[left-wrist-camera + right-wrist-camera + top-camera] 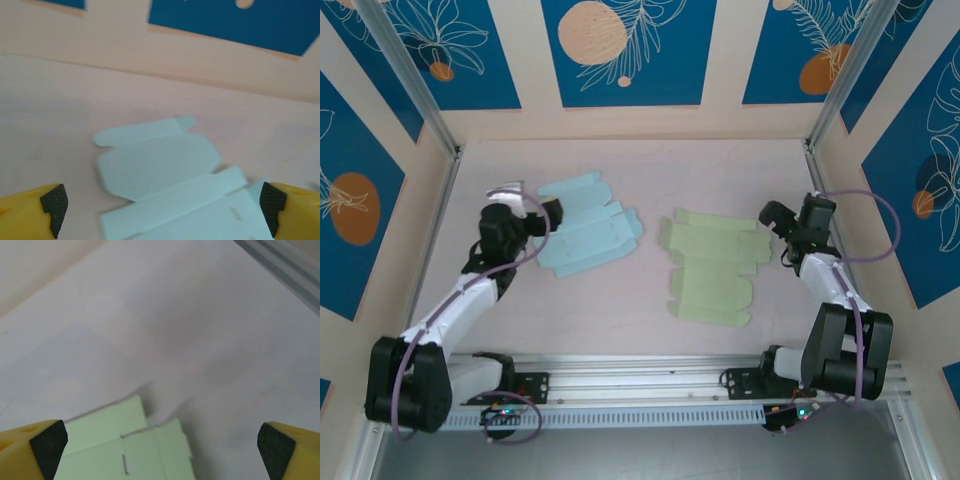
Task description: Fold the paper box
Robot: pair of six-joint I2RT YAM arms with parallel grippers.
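Overhead camera peers down from above and behind the arm bases, taking in the whole table (pixel 620 300), blue blank (pixel 585 235) and green blank (pixel 710 265) both. Left wrist camera rides fairly high over the blue blank, facing the far wall (pixel 200 65); right wrist camera hangs lower, sharing the green blank's corner.

Blue box blank (pixel 588 232) and green box blank (pixel 712 268): thin, smooth, matt paper card with pressed creases. Table (pixel 620 320): pale, matt, smooth surface. Front rail (pixel 650 372): grooved bare metal, dull sheen. Finger pads (pixel 55 204): black, finely textured, on smooth yellow plastic.
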